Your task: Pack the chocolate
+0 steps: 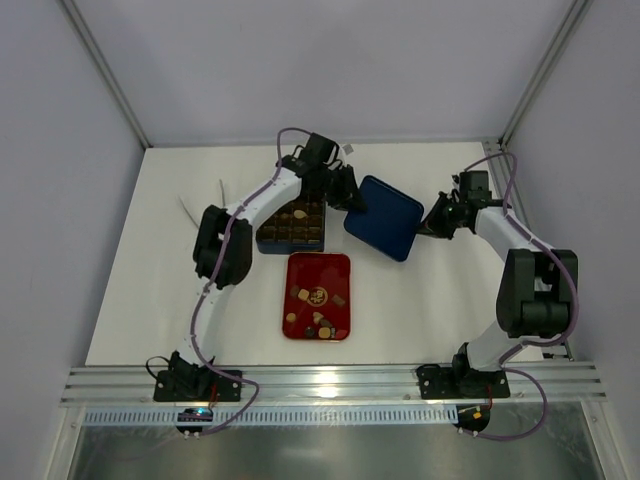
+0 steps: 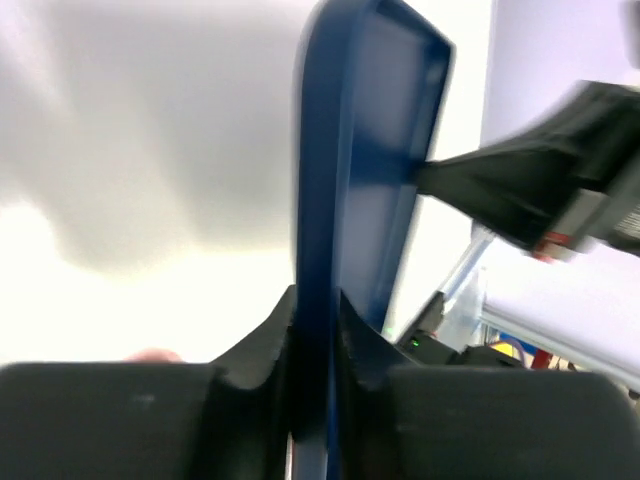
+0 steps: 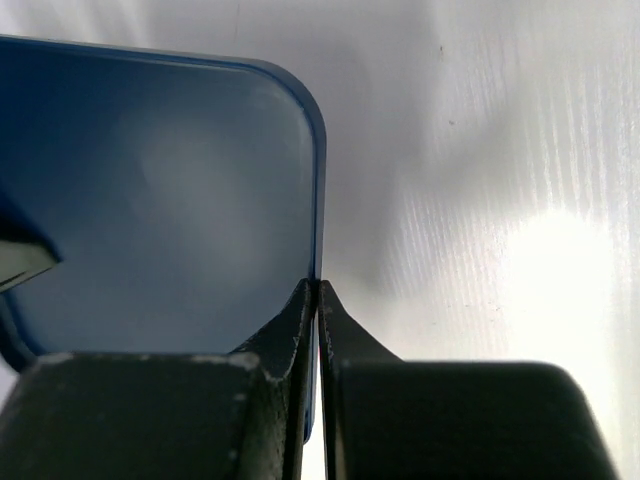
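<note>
Lying loose on the red tray point(image 1: 296, 268), the chocolate point(image 1: 318, 305) is a scatter of small tan, cream and dark pieces across the tray's middle and near half; exact count too small to tell. One more tan piece sits in a middle cell of the dark gridded box point(image 1: 303, 239), which stands just beyond the tray's far edge, most of its visible cells dark. Tray and box are both near the centre of the white desk point(image 1: 150, 260). Right of the box is a blue lid point(image 1: 383, 216), rounded corners, set at an angle to the box, its left corner close to the box's far right side. Left tool point(image 1: 347, 203) is clamped narrow on the lid's left edge; the left wrist view shows the blue rim edge-on, pinched between both fingers. Right tool point(image 1: 432, 228) grips the lid's opposite, right edge; the right wrist view shows its fingers drawn almost together with the thin rim between them and the lid's hollow inside facing the camera. So the lid is held from two sides at once. The lid is carried clear of the desk. Left arm reaches over the box's far right corner; right arm comes in from the right.
</note>
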You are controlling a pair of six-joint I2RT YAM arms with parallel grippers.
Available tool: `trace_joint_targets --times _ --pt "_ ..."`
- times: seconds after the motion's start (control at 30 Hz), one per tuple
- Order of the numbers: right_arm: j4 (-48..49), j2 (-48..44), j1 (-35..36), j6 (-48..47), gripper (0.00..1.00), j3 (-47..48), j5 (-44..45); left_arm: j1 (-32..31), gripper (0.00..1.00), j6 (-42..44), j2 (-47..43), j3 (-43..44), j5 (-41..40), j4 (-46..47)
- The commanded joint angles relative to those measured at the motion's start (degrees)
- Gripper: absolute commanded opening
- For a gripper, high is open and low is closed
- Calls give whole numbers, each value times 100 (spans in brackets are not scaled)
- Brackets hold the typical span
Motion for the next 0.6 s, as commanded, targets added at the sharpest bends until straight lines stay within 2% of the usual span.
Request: trace_joint_targets --times 0.0,0.07,0.1,0.2,0.23,0.33,0.37,0.5,0.57 --pt "362 -487 156 181 4 -25 -275 -64 12 -55 -630 -114 213 220" --pt "318 -541 208 172 4 -35 -196 -82 0 -73 -736 -202 239 220" --pt "309 -584 217 146 4 -43 -143 -99 0 -81 -789 -280 257 220" --pt "248 -646 551 119 13 -26 59 -126 0 -108 -1035 -465 266 203" --pt "187 -699 621 102 28 0 251 -126 0 -99 -1157 -492 231 168" --pt "-93 -909 972 -56 50 149 787 -126 0 50 -1316 -405 -67 -375" --pt "-173 -988 1069 -100 61 202 1198 -117 0 216 -1386 -343 -146 -534" --pt "-481 -1489 1772 -346 74 422 2177 -38 0 682 -1571 -106 -621 -1605" --pt "-613 -1761 2351 -539 75 562 2808 32 0 779 -1650 -149 -788 -1791"
